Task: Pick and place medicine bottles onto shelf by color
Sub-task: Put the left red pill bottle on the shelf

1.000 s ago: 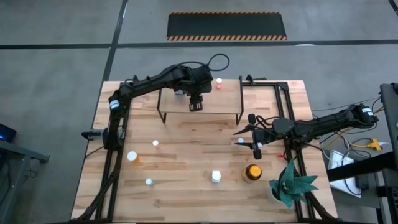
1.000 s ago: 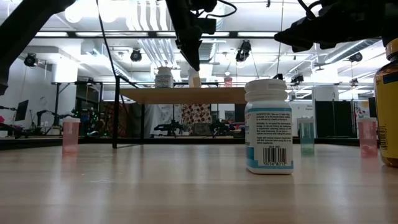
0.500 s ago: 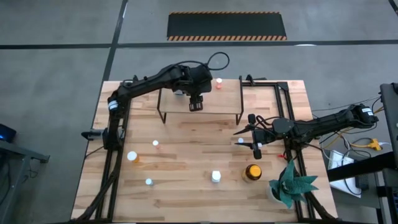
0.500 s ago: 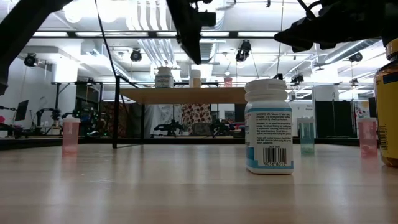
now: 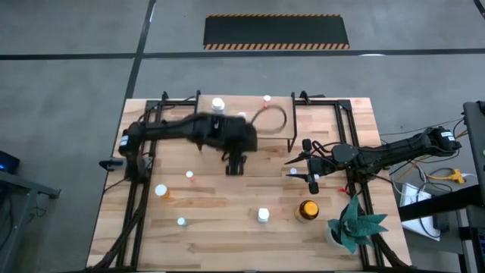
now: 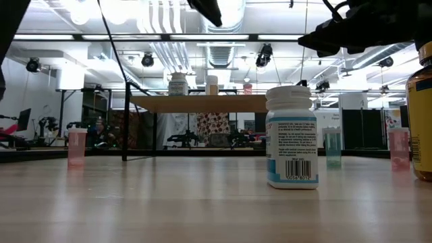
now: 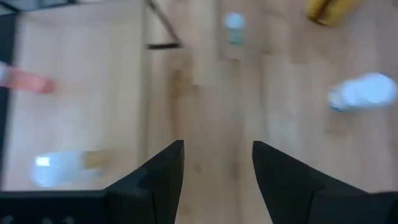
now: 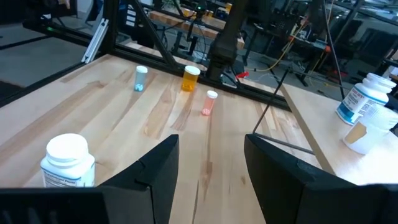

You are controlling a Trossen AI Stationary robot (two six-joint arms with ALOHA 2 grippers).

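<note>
Already three bottles stand on the shelf [image 6: 202,102]: a white-capped labelled bottle [image 6: 178,84], a small white vial [image 6: 212,84] and a pink one [image 6: 248,88], while others wait scattered on the surface [image 5: 227,220], the white labelled bottle [image 6: 291,137] among them. Empty, fingers spread, the left gripper [image 5: 235,164] hangs just in front of the shelf, probably heading for another. The right gripper [image 5: 311,179] waits beside the amber bottle [image 5: 308,210], fingers apart, holding nothing.

Medicine bottles split between the shelf and the tabletop

On the light-wood shelf [image 6: 199,103] stand a white-capped bottle [image 5: 218,104], a small pale vial [image 6: 212,85] and a pink vial [image 5: 267,98], all upright. Below, upright and well apart: a white labelled bottle [image 6: 291,137], an amber bottle [image 5: 308,209], an orange bottle [image 5: 161,190], and small pink [image 6: 77,144] and blue [image 6: 333,147] vials.
</note>
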